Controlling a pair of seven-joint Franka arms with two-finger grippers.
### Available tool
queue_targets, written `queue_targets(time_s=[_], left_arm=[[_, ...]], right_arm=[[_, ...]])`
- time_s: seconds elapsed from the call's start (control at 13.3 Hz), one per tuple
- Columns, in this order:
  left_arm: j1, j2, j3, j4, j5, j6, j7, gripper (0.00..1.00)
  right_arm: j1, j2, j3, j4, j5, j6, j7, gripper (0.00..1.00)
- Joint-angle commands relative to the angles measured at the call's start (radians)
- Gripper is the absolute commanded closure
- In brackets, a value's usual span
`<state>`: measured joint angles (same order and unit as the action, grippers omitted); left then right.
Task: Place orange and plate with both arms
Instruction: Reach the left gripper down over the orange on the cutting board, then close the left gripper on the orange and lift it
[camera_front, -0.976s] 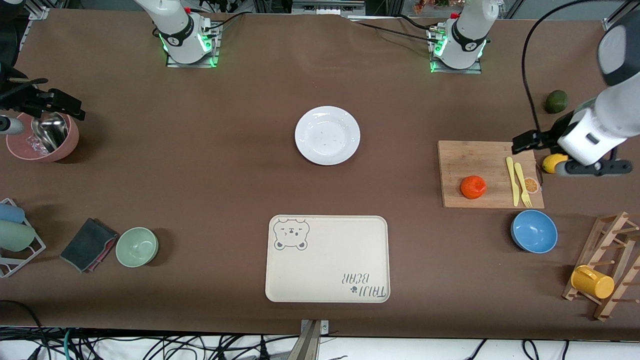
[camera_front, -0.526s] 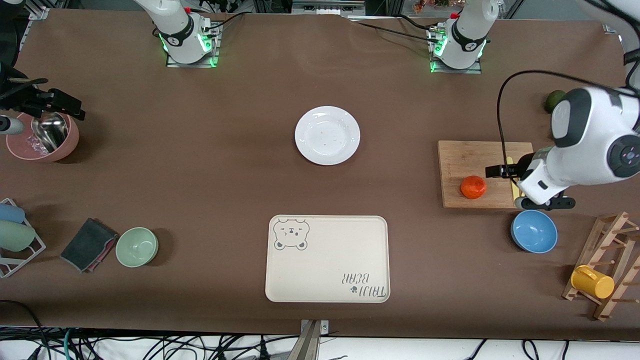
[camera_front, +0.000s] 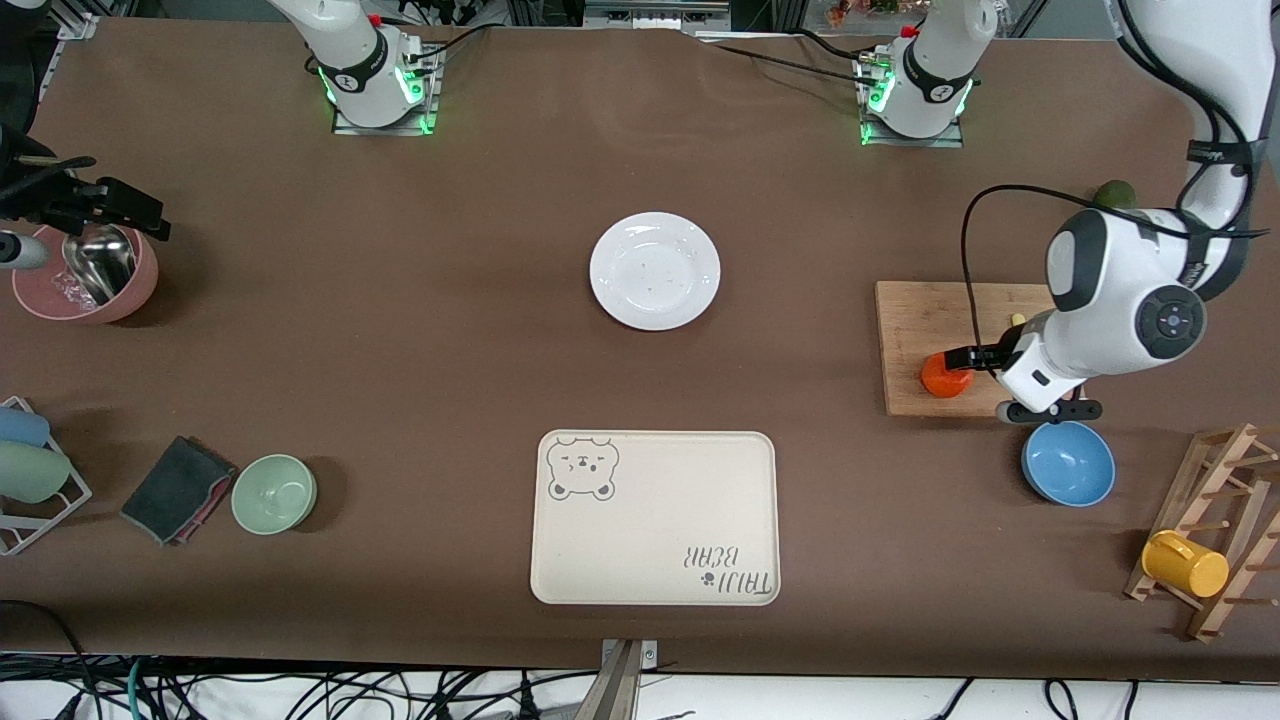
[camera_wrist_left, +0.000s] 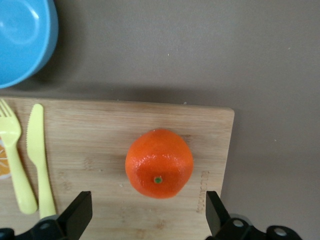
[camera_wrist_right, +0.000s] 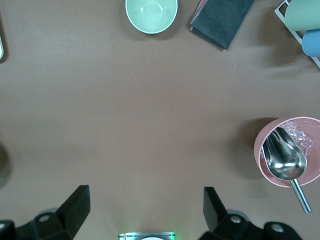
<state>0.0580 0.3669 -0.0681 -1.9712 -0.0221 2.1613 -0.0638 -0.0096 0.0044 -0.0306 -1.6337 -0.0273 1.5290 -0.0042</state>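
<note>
The orange (camera_front: 938, 380) lies on a wooden cutting board (camera_front: 925, 315) toward the left arm's end of the table. My left gripper (camera_front: 962, 358) hangs over it, open and empty. In the left wrist view the orange (camera_wrist_left: 159, 163) sits just ahead of the gap between the left gripper's (camera_wrist_left: 148, 212) two fingers. The white plate (camera_front: 655, 270) lies bare at the table's middle. My right gripper (camera_front: 110, 208) waits open and empty above the table at the right arm's end, and the right wrist view shows the right gripper (camera_wrist_right: 146, 200) over bare table.
A yellow knife (camera_wrist_left: 39, 155) and fork (camera_wrist_left: 12, 150) lie on the board beside the orange. A blue bowl (camera_front: 1068, 462) stands nearer the camera than the board. The cream bear tray (camera_front: 655, 517) is nearer than the plate. A pink bowl with a scoop (camera_front: 85, 275), a green bowl (camera_front: 274, 493) and a mug rack (camera_front: 1210, 540) stand at the ends.
My left arm has come almost straight down toward the orange. The right arm has not moved.
</note>
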Motion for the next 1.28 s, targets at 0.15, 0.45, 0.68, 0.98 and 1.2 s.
queue_targets(time_s=[0.15, 0.45, 0.68, 0.98, 1.2], left_arm=[[-0.024, 0.007, 0.008, -0.066, -0.012, 0.126, -0.002, 0.00], [-0.026, 0.030, 0.008, -0.097, -0.009, 0.206, -0.001, 0.00], [-0.026, 0.049, 0.010, -0.097, -0.006, 0.239, -0.001, 0.00], [-0.026, 0.079, 0.010, -0.100, -0.005, 0.282, 0.010, 0.00], [-0.026, 0.084, 0.010, -0.100, -0.005, 0.282, 0.012, 0.48]], right_arm=[[-0.001, 0.006, -0.005, 0.025, 0.010, -0.018, -0.008, 0.00], [-0.001, 0.008, -0.005, 0.023, 0.010, -0.018, -0.008, 0.00], [-0.001, 0.008, -0.005, 0.025, 0.010, -0.018, -0.008, 0.00], [-0.003, 0.008, -0.005, 0.025, 0.010, -0.018, -0.011, 0.00], [-0.003, 0.008, -0.005, 0.023, 0.010, -0.018, -0.011, 0.00]])
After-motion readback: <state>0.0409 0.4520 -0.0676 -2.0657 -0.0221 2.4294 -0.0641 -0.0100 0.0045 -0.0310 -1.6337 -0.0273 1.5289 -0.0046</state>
